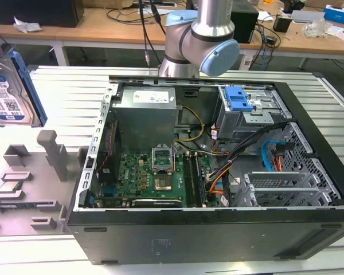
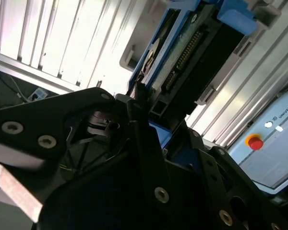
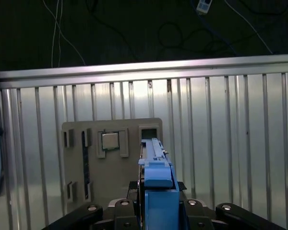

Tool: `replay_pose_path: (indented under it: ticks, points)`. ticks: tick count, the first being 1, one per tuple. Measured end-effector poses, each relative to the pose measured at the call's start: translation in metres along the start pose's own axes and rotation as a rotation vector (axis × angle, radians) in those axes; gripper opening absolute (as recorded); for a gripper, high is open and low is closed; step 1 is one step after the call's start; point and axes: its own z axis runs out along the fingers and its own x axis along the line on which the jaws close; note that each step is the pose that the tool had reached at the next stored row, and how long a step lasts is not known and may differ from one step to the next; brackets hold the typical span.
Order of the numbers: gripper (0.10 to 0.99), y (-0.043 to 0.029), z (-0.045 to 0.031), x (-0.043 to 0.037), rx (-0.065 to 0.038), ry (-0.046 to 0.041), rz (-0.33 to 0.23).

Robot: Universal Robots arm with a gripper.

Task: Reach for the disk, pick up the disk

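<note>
Above one grey tray (image 3: 115, 182) holding one CPU chip (image 3: 110, 141), the gripper (image 3: 157, 211) clamps one disk (image 3: 157, 177), edge up.

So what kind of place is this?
Probably a robotics lab or workshop: a silver-and-blue robot arm rises behind an open black metal computer case, and wooden workbenches further back hold cables and gear.

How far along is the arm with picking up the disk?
Reach looks done: the black gripper is shut on the flat silver disk with blue plastic frame. In hand: the disk seems lifted, apart from the grey slotted tray in the exterior view. Little seems left of the pickup.
</note>
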Motion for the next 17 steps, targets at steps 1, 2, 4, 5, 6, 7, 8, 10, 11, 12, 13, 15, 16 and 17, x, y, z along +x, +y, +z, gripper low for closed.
replay_pose_path:
  ticks: [1,2,4,5,6,7,8,10,11,12,13,15,16,17]
  points:
    - [0.369,-0.0001,-0.0036,0.0001,0.0,0.0,0.0]
    - [0.369,-0.0001,-0.0063,0.0002,0.0,0.0,0.0]
    - [0.369,-0.0003,-0.0117,0.0003,0.0,0.0,0.0]
    - [0.369,-0.0003,-0.0149,0.0004,0.0,0.0,0.0]
    - [0.369,-0.0003,-0.0159,0.0005,0.0,0.0,0.0]
    - [0.369,-0.0004,-0.0175,0.0005,0.0,0.0,0.0]
    - [0.369,-0.0004,-0.0195,0.0006,0.0,0.0001,0.0]
    - [0.369,-0.0004,-0.0232,0.0007,0.0,0.0,0.0]
    - [0.369,-0.0004,-0.0249,0.0007,0.0,0.0,0.0]
    - [0.369,-0.0005,-0.0276,0.0008,0.0,0.0,0.0]
    - [0.369,-0.0005,-0.0298,0.0008,0.0,0.0,0.0]
    - [0.369,-0.0006,-0.0374,0.001,0.0,0.0,0.0]
    - [0.369,-0.0006,-0.042,0.001,0.0,0.0,0.0]
    - [0.369,-0.0006,-0.0445,0.0011,0.0,0.0,0.0]
